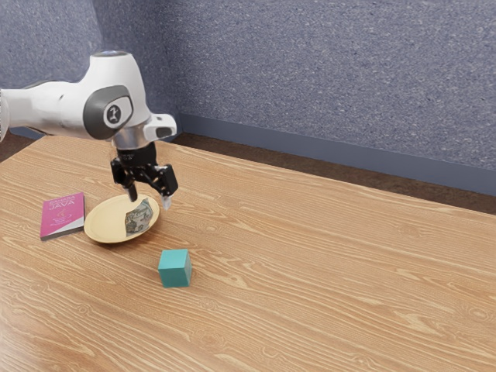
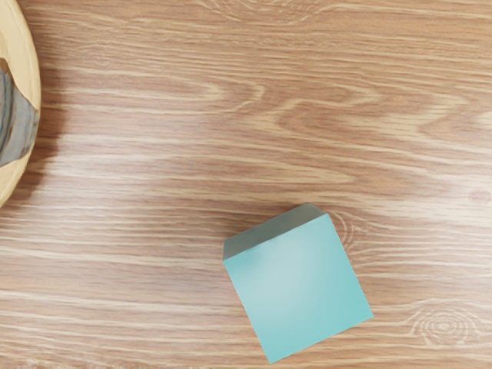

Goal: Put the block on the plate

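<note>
Zero placing done: teal cube-shaped block near round yellow plate; black pincer spread wide, empty; grasp, lift, placement remaining.

In the exterior view, the counter is seen obliquely from above, from the side of the arm, with the wall faced beyond. In the wrist view it is seen from the arm's end, almost straight down and much nearer. The block and part of the plate are shared.
</note>
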Robot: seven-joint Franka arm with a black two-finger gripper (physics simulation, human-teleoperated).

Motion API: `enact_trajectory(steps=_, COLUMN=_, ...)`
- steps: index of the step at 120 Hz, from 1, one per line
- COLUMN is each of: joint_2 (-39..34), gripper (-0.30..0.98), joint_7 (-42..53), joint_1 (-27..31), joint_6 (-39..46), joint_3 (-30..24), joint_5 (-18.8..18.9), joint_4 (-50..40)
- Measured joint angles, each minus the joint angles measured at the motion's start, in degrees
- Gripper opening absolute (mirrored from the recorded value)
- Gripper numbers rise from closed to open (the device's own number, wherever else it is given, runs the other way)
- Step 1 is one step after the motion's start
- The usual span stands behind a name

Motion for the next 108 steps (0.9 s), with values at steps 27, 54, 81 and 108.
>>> enact_trajectory(steps=27, joint_2=1.66, gripper=0.69, joint_7=-7.09, joint_1=-0.33, joint_6=5.79, joint_3=-0.11, joint_5=-2.36, joint_4=-5.32)
enact_trajectory(steps=54, joint_2=5.53, gripper=0.69, joint_7=-12.11, joint_1=-1.03, joint_6=10.06, joint_3=-0.03, joint_5=-6.13, joint_4=-6.71)
enact_trajectory(steps=81, joint_2=9.55, gripper=0.69, joint_7=-15.3, joint_1=-0.27, joint_6=12.85, joint_3=-0.31, joint_5=-8.18, joint_4=-6.53)
enact_trajectory(steps=108, joint_2=11.74, gripper=0.69, joint_7=-17.59, joint_1=-0.23, joint_6=14.58, joint_3=-0.61, joint_5=-9.89, joint_4=-6.02)
